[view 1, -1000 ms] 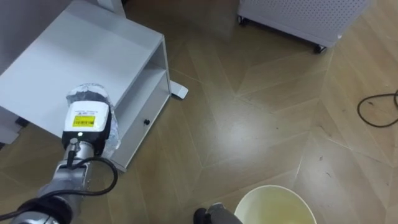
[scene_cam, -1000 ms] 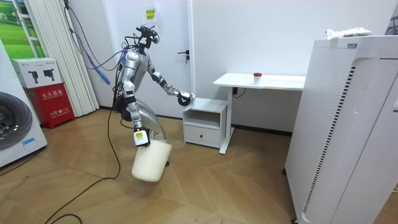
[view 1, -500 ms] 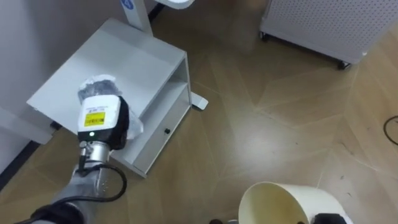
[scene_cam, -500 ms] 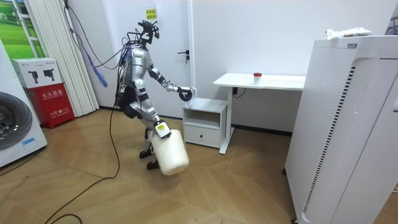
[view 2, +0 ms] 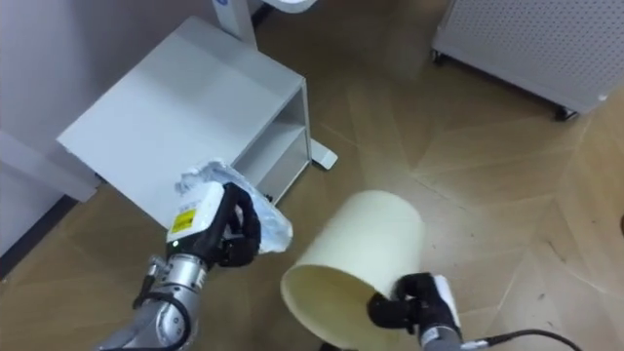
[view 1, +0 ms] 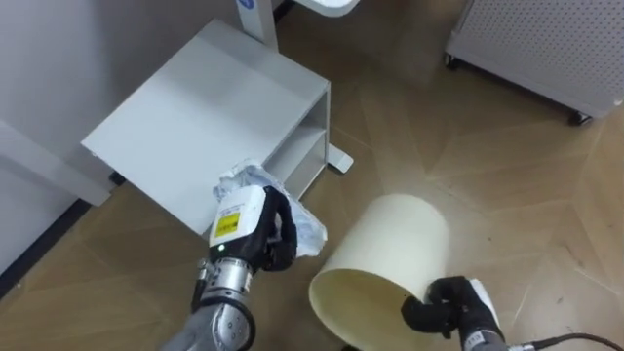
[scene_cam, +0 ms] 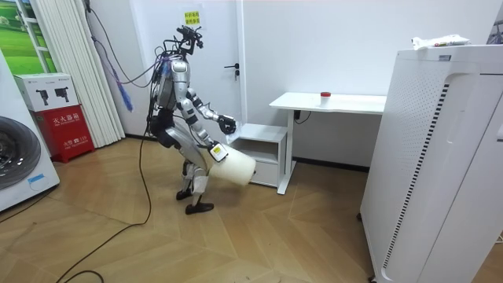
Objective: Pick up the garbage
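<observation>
My left hand [view 1: 255,226] is shut on a crumpled wad of white and clear plastic garbage [view 1: 304,230], held in the air just off the front edge of the low white cabinet [view 1: 214,117]. My right hand [view 1: 450,304] grips the rim of a cream waste bin [view 1: 390,244]. The bin is lifted and tipped on its side, with its mouth [view 2: 322,297] close below and right of the garbage [view 2: 271,226]. In the room view I stand bent forward before the cabinet, the bin [scene_cam: 234,165] raised at knee height under my left hand [scene_cam: 226,123].
A white desk [scene_cam: 330,101] stands over the cabinet against the wall. A tall white perforated unit [scene_cam: 440,157] on castors fills the room view's right; its base [view 1: 546,39] lies ahead of me. A washing machine [scene_cam: 20,157] and a red box [scene_cam: 67,130] are behind me.
My left hand has drawn back off the cabinet top with the garbage. My right hand has swung the bin up from the floor and tipped its mouth towards the garbage.
</observation>
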Controlling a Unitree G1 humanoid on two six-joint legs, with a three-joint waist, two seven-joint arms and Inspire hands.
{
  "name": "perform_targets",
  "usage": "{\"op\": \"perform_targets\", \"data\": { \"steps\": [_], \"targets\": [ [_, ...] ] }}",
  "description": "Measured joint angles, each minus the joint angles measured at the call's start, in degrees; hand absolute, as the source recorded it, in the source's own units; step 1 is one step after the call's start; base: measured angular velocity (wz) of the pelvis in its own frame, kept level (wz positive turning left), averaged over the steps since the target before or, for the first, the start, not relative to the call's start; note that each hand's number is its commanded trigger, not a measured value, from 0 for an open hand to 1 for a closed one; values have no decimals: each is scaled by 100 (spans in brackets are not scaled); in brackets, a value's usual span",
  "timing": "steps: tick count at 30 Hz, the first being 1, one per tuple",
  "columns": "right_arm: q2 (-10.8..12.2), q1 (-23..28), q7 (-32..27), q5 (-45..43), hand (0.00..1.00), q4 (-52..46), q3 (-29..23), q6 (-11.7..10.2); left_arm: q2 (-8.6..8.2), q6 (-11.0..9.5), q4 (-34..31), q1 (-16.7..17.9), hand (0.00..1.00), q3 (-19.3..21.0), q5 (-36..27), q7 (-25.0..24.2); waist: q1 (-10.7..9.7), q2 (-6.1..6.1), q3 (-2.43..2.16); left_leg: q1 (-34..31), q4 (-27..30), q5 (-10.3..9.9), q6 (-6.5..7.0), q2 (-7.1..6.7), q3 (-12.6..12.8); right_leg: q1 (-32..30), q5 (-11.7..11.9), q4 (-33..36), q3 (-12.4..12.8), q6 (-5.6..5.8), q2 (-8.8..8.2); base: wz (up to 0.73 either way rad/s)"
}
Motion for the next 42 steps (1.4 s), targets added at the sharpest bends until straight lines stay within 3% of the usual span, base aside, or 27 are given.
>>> {"op": "perform_targets", "data": {
  "steps": [3, 6, 13, 22, 30, 35, 38, 42],
  "targets": [
    [13, -5, 201, -21, 100, 23, -1, 5, -99, -96, -57, 169, 100, -98, -113, -309, 68, -11, -7, 48, -106, 45, 80, -71, 36, 33, 13, -3, 5, 44, -85, 8],
    [11, -2, 333, -23, 100, 139, -9, 18, -126, -96, -74, 395, 100, -128, -307, -667, 175, -75, -76, 84, -157, 56, 104, -84, 57, 61, 44, -66, 42, 88, -71, -4],
    [10, 139, 410, -22, 100, 171, -20, 11, -114, -96, -231, 846, 100, -187, -573, -1346, 186, -129, -158, 154, -173, 52, 158, -116, 66, 145, 91, -103, 41, 128, -105, 0],
    [19, 227, 410, -115, 100, 169, -71, -2, -101, -279, -386, 1095, 100, -185, -1121, -1787, 214, -159, -188, 295, -246, 44, 197, -117, 210, 190, 123, -143, 184, 181, -83, -6],
    [-38, 300, 399, 45, 100, 173, -76, -2, -94, -313, -558, 1337, 100, -271, -1123, -1838, 333, -167, -203, 399, -423, 72, 245, -139, 212, 305, 169, -322, 186, 233, -114, 1],
    [-149, 263, 530, 131, 100, 162, -240, -2, 12, -403, -726, 1406, 100, -333, -1114, -1950, 347, -189, -206, 403, -512, 95, 301, -157, 294, 296, 191, -386, 214, 280, -146, 1],
    [-156, 216, 573, 131, 100, 131, -474, -2, 110, -427, -752, 1408, 100, -337, -1111, -2042, 334, -261, -207, 380, -513, 87, 316, -163, 337, 252, 186, -368, 253, 296, -150, -5],
    [-420, 148, 557, 386, 100, -390, -707, -1, 230, -426, -978, 1454, 100, -322, -1120, -2046, 325, -511, -206, 338, -502, 88, 320, -245, 363, 137, 177, -279, 330, 315, -175, -3]
  ]
}}
